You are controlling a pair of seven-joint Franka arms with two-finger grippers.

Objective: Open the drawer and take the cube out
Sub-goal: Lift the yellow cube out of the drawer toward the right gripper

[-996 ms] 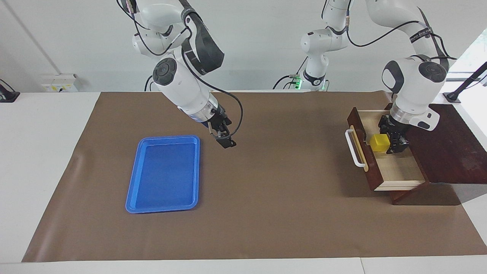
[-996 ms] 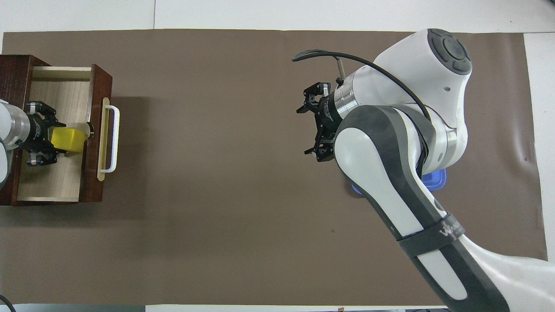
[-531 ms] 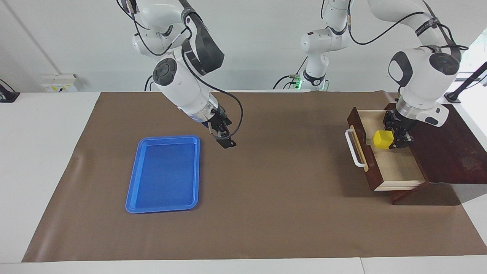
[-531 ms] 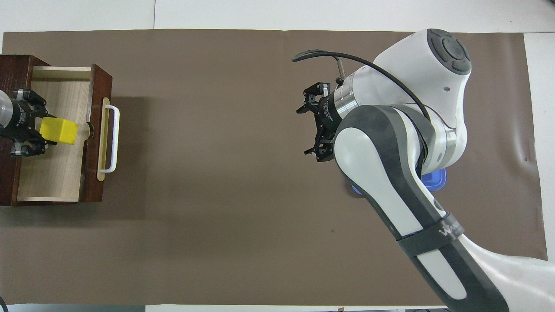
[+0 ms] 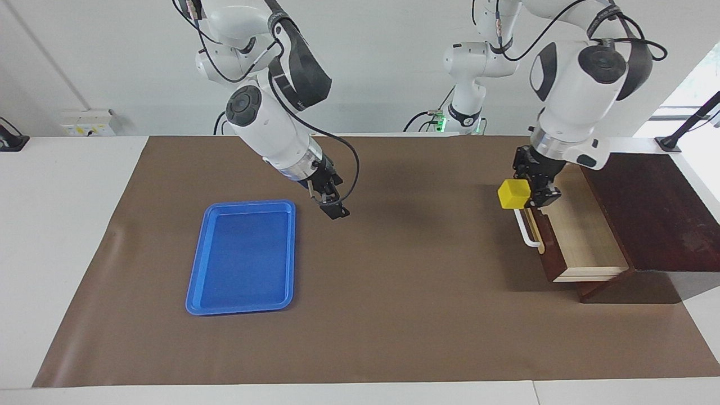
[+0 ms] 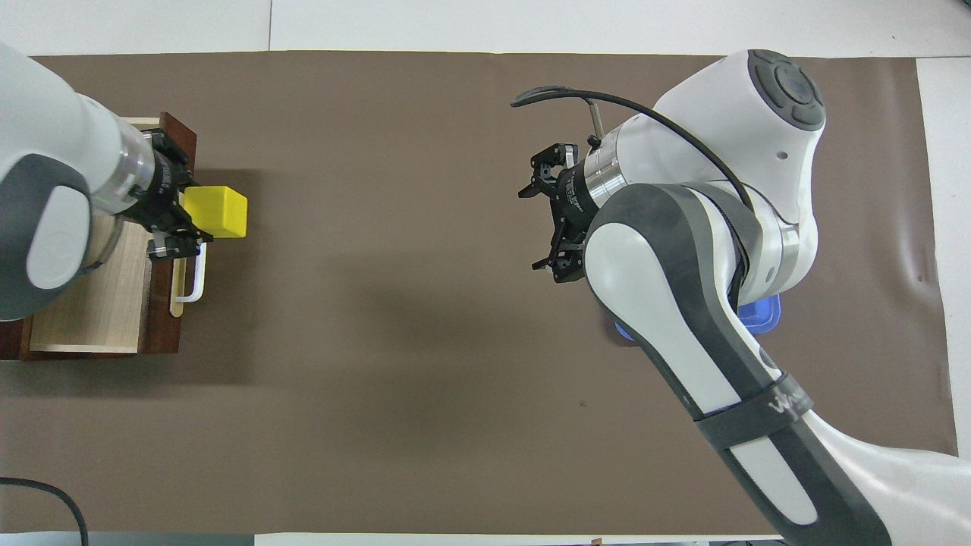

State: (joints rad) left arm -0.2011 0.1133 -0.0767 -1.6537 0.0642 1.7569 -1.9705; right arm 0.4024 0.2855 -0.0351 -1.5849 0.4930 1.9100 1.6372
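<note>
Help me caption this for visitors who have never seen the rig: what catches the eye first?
The bright yellow cube, held in the air by the left gripper over the white handle of the open drawer. Next the blue tray at the right arm's end of the table, with the open right gripper waiting in the air beside it.

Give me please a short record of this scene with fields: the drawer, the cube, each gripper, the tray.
drawer: pulled open, nothing seen inside
yellow cube: held in the air over the drawer's white handle
left gripper: shut on the cube
right gripper: open, waits above the brown mat beside the blue tray
blue tray: holds nothing
</note>
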